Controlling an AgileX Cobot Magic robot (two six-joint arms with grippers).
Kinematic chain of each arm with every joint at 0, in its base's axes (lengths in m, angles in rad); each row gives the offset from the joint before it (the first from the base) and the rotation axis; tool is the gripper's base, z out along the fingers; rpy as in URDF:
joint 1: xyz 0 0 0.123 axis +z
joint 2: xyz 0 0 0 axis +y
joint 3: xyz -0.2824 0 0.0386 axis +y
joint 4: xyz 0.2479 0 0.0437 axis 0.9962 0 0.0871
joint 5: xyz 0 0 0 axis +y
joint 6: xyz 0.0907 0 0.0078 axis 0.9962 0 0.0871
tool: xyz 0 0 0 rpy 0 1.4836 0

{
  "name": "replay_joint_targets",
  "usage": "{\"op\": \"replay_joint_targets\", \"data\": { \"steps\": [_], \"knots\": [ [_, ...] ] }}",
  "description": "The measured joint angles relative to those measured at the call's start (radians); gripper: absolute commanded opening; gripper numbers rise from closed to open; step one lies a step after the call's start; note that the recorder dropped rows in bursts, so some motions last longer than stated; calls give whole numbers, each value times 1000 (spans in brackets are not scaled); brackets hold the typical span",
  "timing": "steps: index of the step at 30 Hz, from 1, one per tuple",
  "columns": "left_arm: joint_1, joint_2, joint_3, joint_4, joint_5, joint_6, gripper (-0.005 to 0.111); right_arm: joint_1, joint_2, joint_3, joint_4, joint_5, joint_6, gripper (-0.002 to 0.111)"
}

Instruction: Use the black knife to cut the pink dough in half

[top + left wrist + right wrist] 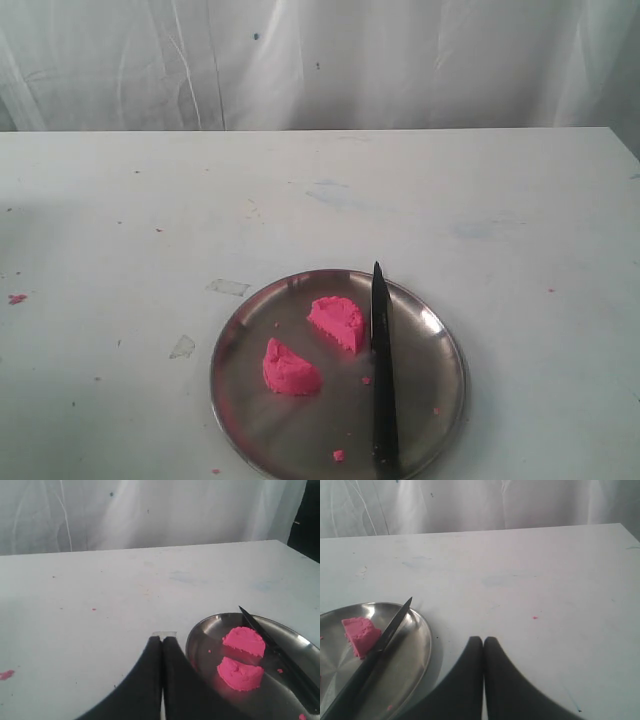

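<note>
The pink dough lies in two half-round pieces on the steel plate (pixel 440 345): one piece (pixel 338 322) nearer the middle, the other (pixel 290 370) to its front left, with a gap between them. The black knife (pixel 381 375) rests flat on the plate to the right of the pieces, tip pointing to the back. Neither gripper shows in the exterior view. My left gripper (pixel 162 639) is shut and empty, above the table beside the plate (pixel 200 635); both dough pieces (pixel 244 641) (pixel 239 674) and the knife (pixel 280 655) show there. My right gripper (pixel 483 640) is shut and empty, beside the plate (pixel 420 645).
A white table (pixel 150 200) carries the plate near its front edge. A white curtain (pixel 320 60) hangs behind. Small pink crumbs (pixel 338 455) lie on the plate, and another crumb (pixel 16 298) lies at the table's left. Bits of clear tape (pixel 228 288) stick beside the plate.
</note>
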Motion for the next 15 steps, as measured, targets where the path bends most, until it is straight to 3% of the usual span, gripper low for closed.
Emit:
{"op": "replay_joint_targets", "data": {
  "steps": [11,15],
  "knots": [
    [13,-115,213,0,-1,-51,0,0,0,0,0,0,0,0],
    [35,-115,228,3,5,-51,0,0,0,0,0,0,0,0]
  ]
}}
